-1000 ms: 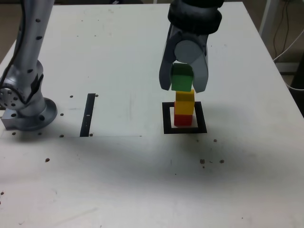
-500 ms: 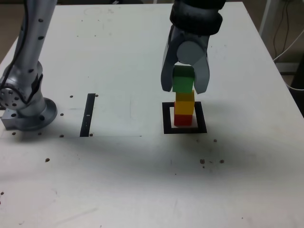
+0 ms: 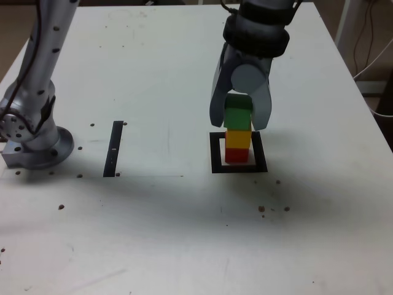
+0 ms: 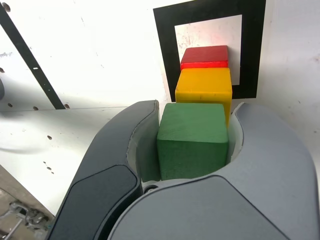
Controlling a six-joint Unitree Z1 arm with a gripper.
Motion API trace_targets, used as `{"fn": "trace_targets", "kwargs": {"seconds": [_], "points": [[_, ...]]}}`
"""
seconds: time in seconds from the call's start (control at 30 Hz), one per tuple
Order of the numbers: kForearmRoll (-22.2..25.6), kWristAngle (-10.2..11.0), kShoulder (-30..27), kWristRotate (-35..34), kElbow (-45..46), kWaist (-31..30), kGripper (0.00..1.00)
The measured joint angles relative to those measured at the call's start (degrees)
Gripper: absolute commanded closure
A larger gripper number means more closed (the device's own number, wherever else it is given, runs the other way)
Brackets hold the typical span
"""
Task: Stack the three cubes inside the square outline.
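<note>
No writing or label is legible on any surface. The gripper (image 3: 239, 120) points down over the white table (image 3: 153, 74), its jaws clamped on the green cube (image 3: 238, 117), one jaw against each side. The green cube rests on, or just above, the yellow cube (image 3: 238, 139); contact cannot be confirmed. The yellow cube stands on the red cube (image 3: 237, 155), which sits inside the square outline (image 3: 214, 153). Seen from the wrist, the column extends toward 12 o'clock from the jaws. A narrow black strip (image 3: 114, 148) lies at 9 o'clock of the outline, well apart. Compared with one second earlier, gripper and green cube are lower, closing the gap above the yellow cube.
</note>
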Motion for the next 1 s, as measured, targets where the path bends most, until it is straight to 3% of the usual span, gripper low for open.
{"fn": "trace_targets", "kwargs": {"seconds": [0.17, 0.23, 0.6, 1.0], "points": [[-0.7, 0.0, 0.3, 0.5, 0.8, 0.0, 0.09], [-0.9, 0.0, 0.3, 0.6, 1.2, 0.0, 0.03], [-1.3, 0.3, -0.6, 0.6, 2.1, 0.0, 0.01], [-0.7, 3.2, -7.2, 0.3, 2.3, 0.0, 0.01]]}}
